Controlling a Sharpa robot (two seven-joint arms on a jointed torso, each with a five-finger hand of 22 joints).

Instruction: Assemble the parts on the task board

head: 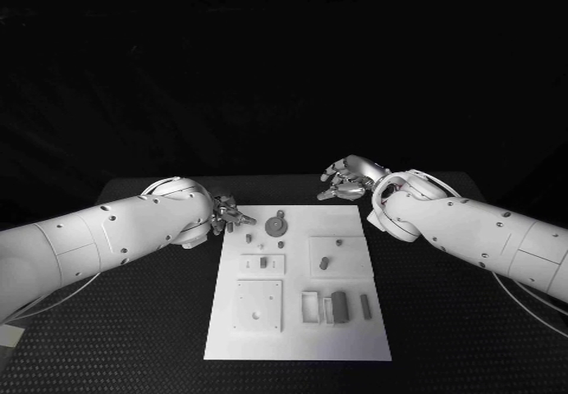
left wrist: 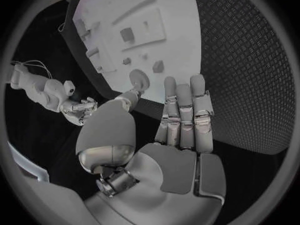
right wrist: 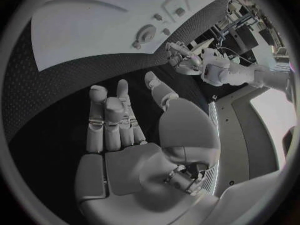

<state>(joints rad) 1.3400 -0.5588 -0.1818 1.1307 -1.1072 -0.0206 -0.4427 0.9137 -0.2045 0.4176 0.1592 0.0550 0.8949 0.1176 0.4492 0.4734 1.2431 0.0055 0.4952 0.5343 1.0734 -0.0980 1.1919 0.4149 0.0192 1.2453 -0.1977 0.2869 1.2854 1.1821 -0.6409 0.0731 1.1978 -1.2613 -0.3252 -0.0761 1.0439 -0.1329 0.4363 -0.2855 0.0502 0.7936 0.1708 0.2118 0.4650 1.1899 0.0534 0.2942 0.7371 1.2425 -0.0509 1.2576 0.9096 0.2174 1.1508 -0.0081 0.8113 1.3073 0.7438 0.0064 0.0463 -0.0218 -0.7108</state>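
Both hands are spread and hold nothing: left hand (head: 230, 216) at the white board's (head: 296, 345) far left corner, right hand (head: 350, 179) beyond its far right corner.

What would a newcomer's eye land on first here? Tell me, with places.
The white task board stands out most, bright against the black table at its middle, with small grey parts scattered over it. Next come the two silver hands at the board's far corners: the left hand beside the far left corner, the right hand just beyond the far right corner. Both are open, fingers apart and holding nothing.
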